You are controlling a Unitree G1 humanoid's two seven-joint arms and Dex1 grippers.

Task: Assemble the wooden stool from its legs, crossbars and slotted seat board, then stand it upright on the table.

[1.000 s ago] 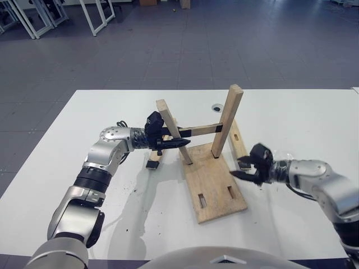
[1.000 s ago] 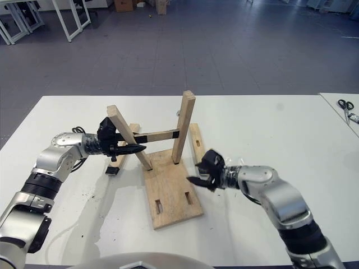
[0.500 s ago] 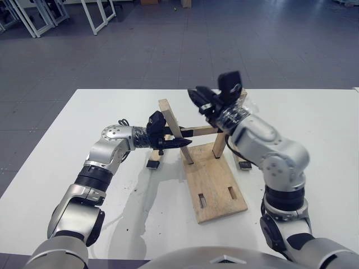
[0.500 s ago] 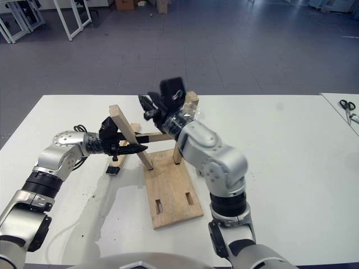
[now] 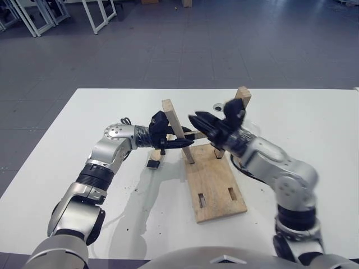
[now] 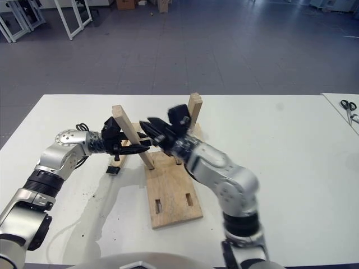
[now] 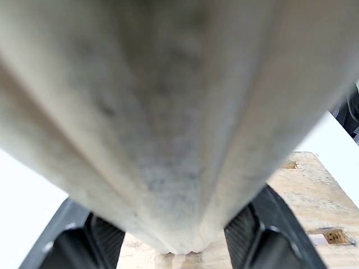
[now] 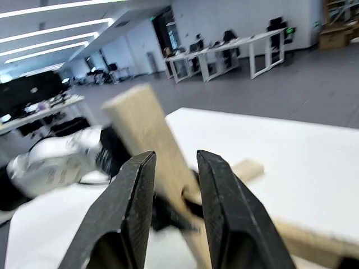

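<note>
The slotted seat board [image 5: 216,185] lies flat on the white table [image 5: 67,145]. A leaning leg [image 5: 175,130] and a taller leg [image 5: 241,96] stand on it, joined by a crossbar [image 8: 247,168]. My left gripper [image 5: 171,141] is shut on the leaning leg, which lies between its black fingers [image 7: 101,241] in the left wrist view. My right gripper [image 5: 197,120] hangs nearly shut just in front of the crossbar, pointing at the leaning leg [image 8: 146,129], with nothing between its fingers [image 8: 132,213]. My right arm hides the middle of the taller leg.
A loose wooden piece with a black end [image 5: 152,161] lies on the table left of the seat board. A round cable hole [image 5: 217,106] sits behind the legs. Scissors [image 6: 348,104] lie at the table's far right edge.
My right arm swung from the table right of the seat board up over the legs, then came down in front of the crossbar. The left arm kept its hold, nearly still.
</note>
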